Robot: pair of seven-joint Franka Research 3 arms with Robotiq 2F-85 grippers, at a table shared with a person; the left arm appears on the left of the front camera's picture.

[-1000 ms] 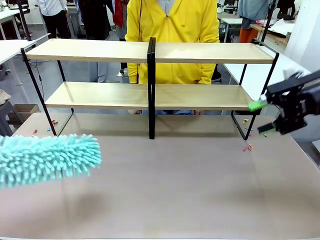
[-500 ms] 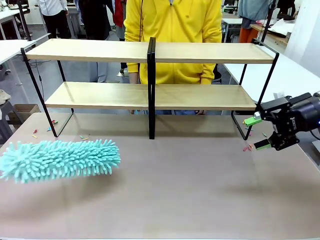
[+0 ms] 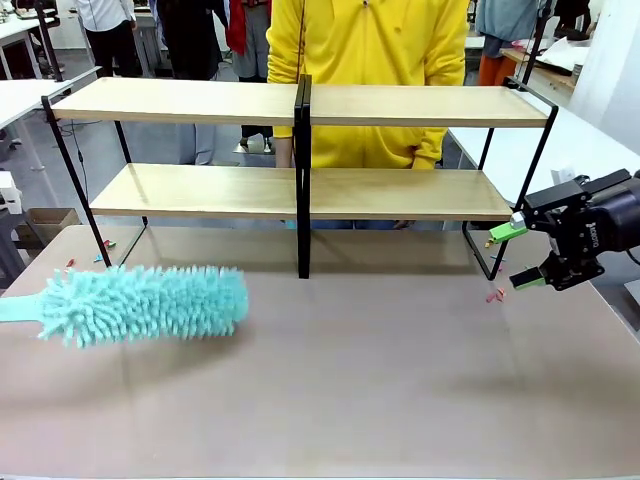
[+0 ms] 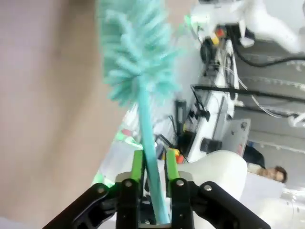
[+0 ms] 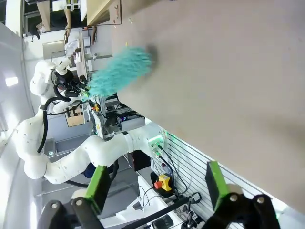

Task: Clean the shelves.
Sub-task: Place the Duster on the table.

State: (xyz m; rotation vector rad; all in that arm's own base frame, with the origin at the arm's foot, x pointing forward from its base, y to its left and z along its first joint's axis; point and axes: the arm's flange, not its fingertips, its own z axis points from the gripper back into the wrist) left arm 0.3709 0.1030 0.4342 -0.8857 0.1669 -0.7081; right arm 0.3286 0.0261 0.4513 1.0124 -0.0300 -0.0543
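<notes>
Front view: a fluffy turquoise duster [image 3: 145,303] lies low over the left half of the grey-brown table [image 3: 380,390], its handle running off the left edge of the picture, while the shelves [image 3: 300,105] stand along the far side, two long light-wood boards on a thin black frame. A person in a yellow top [image 3: 370,60] stands just behind them. At the right edge, the right gripper [image 3: 518,255] hangs near the rack's right leg, its green-padded fingers spread wide with nothing between them; a few small coloured scraps [image 3: 495,294] lie on the table just beside it. In the left wrist view, the left gripper [image 4: 153,164] has its green pads [image 4: 137,164] on either side of the duster's thin handle [image 4: 147,138]; whether they actually press on it cannot be told.
</notes>
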